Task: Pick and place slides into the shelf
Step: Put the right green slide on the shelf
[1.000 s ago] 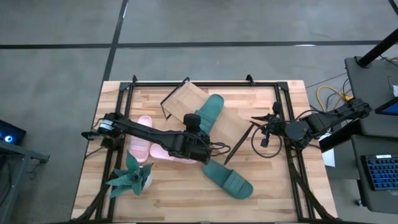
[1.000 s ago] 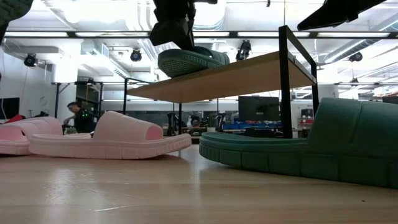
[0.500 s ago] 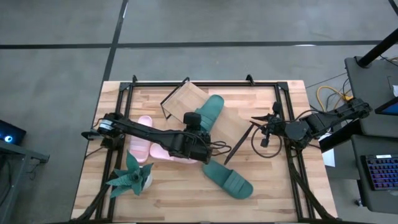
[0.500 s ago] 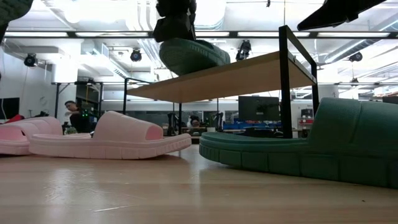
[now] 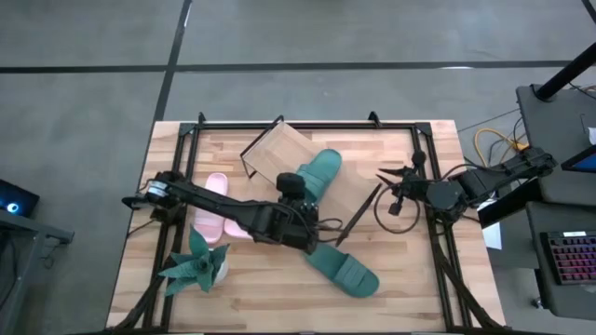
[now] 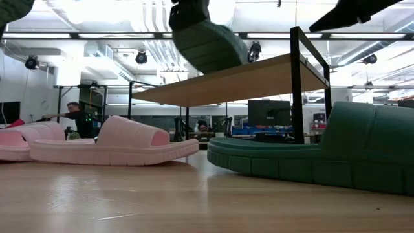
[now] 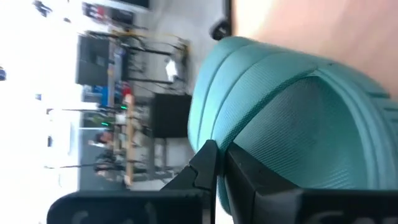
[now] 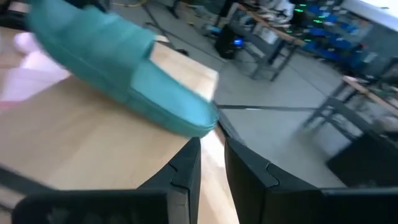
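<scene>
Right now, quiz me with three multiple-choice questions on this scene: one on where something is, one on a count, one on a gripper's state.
1. Where is the green slide that the left gripper holds?
A. Over the shelf
B. Beside the plant
C. Under the shelf

2. How many pink slides lie on the table?
A. One
B. Two
C. Four

3. What is the left gripper doing?
A. Hanging open
B. Shut on the green slide
C. Shut on a pink slide

Answers:
1 A, the high and low views show it tilted above the board.
2 B, two lie side by side at the left.
3 B, its fingers pinch the slide's strap.
</scene>
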Robot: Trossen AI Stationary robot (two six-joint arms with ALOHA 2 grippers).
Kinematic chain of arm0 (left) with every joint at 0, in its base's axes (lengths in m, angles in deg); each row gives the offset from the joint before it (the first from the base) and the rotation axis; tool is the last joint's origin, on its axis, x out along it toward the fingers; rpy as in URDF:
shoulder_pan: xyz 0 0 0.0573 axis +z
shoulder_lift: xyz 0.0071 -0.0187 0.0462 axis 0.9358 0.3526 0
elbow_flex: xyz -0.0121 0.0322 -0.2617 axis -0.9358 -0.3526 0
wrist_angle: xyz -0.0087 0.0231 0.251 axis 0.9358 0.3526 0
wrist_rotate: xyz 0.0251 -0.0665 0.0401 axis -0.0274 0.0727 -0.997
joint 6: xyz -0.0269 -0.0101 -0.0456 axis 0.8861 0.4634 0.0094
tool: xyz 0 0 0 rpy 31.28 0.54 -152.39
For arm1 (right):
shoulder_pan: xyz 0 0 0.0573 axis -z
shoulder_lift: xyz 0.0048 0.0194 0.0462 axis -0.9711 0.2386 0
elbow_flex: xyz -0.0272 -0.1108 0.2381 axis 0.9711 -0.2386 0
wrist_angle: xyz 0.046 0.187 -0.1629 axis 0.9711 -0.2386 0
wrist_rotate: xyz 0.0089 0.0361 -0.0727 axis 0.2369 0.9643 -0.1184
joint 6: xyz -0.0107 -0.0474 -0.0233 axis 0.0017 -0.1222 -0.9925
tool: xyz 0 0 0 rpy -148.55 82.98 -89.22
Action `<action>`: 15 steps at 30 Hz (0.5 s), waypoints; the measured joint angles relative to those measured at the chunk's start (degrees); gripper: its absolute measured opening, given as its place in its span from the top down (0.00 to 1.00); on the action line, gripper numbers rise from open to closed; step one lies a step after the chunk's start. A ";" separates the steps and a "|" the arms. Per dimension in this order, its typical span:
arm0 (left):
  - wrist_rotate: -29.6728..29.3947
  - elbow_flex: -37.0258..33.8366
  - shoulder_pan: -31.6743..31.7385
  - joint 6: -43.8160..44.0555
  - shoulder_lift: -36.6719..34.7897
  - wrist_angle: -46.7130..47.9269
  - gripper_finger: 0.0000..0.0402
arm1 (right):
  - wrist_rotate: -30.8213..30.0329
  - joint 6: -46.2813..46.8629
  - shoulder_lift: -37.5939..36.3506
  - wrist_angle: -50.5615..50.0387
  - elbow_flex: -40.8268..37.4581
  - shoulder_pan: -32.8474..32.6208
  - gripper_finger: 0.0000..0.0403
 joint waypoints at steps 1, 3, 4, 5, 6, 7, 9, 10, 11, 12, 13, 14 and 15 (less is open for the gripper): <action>-1.52 0.07 -0.26 -1.96 0.00 -1.81 1.00 | -0.40 0.00 -0.03 -0.01 0.00 0.00 0.84; -3.79 0.28 -0.69 -6.10 -0.01 -5.84 1.00 | -0.49 0.00 -0.04 -0.01 0.00 -0.02 0.84; -4.21 0.44 -0.84 -8.03 -0.07 -7.53 1.00 | -0.49 0.00 -0.04 -0.01 0.00 -0.01 0.84; -4.45 0.64 -1.00 -9.55 -0.09 -8.83 1.00 | -0.49 0.00 -0.04 -0.01 0.00 -0.02 0.84; -4.45 0.95 -1.14 -10.79 -0.09 -9.72 1.00 | -0.48 0.00 -0.04 -0.03 0.00 -0.01 0.84; -4.41 1.17 -1.34 -11.49 -0.09 -10.47 1.00 | -0.49 -0.15 -0.04 -0.05 0.00 -0.01 0.84; -4.43 1.24 -1.59 -12.48 -0.09 -12.01 1.00 | -0.51 -0.74 -0.04 -0.15 0.00 -0.02 0.84; -4.56 1.24 -1.67 -12.61 -0.09 -12.76 1.00 | -0.51 -0.86 -0.10 -0.22 0.00 -0.02 0.84; -4.64 1.21 -1.75 -12.54 -0.09 -13.33 1.00 | -0.51 -0.88 -0.23 -0.30 0.00 -0.01 0.84; -4.70 1.21 -1.82 -12.38 -0.09 -13.74 1.00 | -0.52 -0.88 -0.45 -0.39 0.00 -0.02 0.84; -4.90 1.12 -1.89 -12.23 -0.09 -14.35 1.00 | -0.56 -1.01 -0.68 -0.45 0.00 -0.02 0.84; -5.28 1.04 -1.93 -12.04 0.02 -15.30 1.00 | -0.66 -1.24 -0.98 -0.57 0.00 0.00 0.84; -6.27 1.04 -1.97 -12.32 0.50 -16.58 1.00 | -1.13 -1.27 -1.27 -0.96 0.00 -0.02 0.84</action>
